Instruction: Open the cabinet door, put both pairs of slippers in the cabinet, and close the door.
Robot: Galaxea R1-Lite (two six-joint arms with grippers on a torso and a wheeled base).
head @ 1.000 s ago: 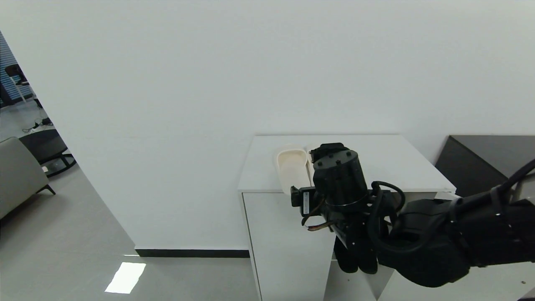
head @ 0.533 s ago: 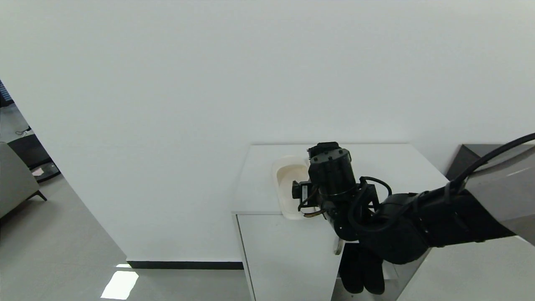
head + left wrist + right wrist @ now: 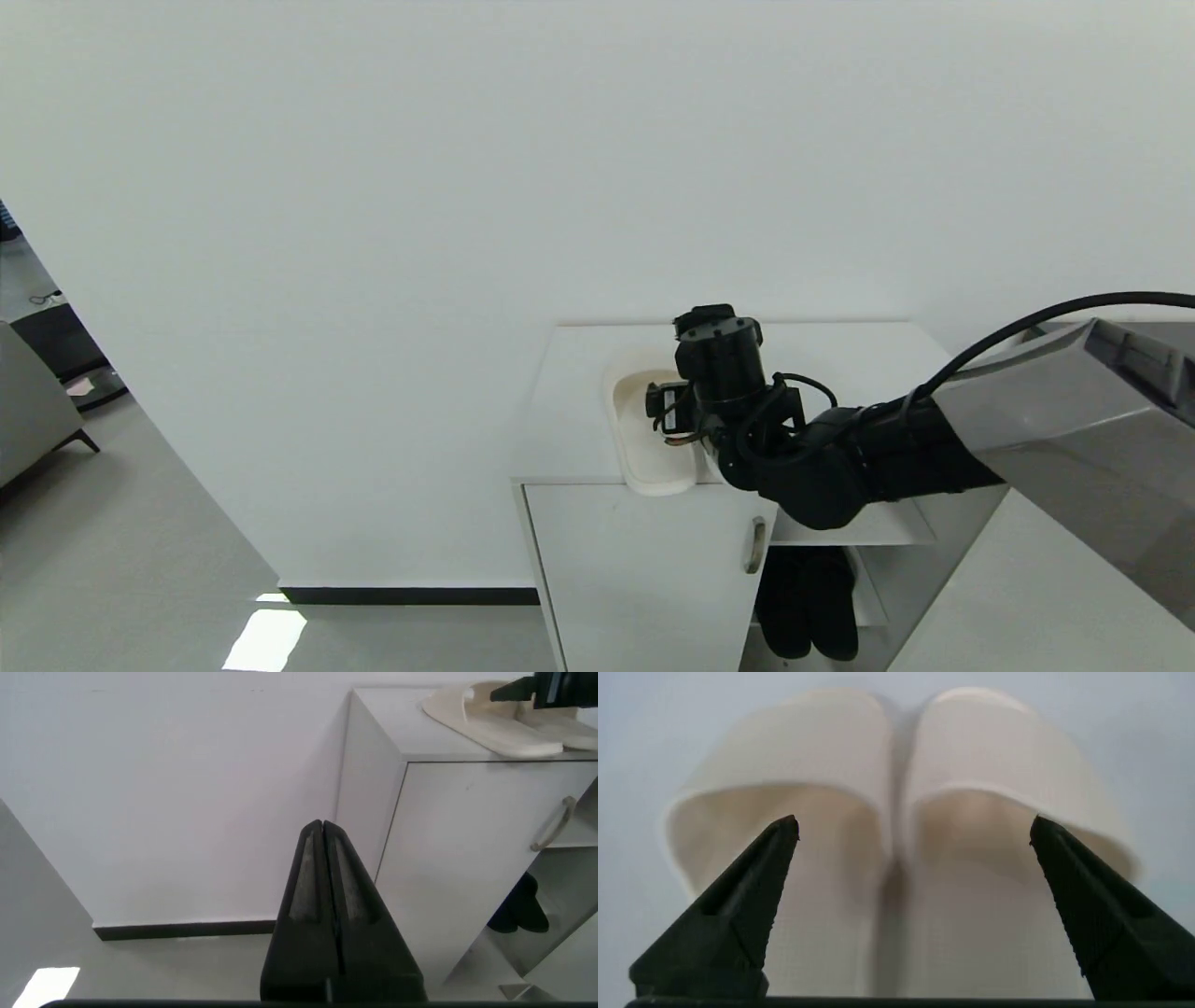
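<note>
A pair of cream slippers lies side by side on top of the white cabinet, heels at its front edge. My right gripper hangs open just above and behind them, its two fingertips spread less wide than the pair. A pair of black slippers stands inside the cabinet on the lower level, behind the open right door. The left door with its handle is closed. My left gripper is shut on nothing, low and to the left of the cabinet.
A white wall runs behind and to the left of the cabinet. Bare grey floor lies to the left, with a grey sofa at the far left edge. A dark counter stands to the right.
The head camera has shifted. My right arm has reached farther forward over the cabinet top, bringing the open gripper up to the cream slippers. The black slippers are still in view.
</note>
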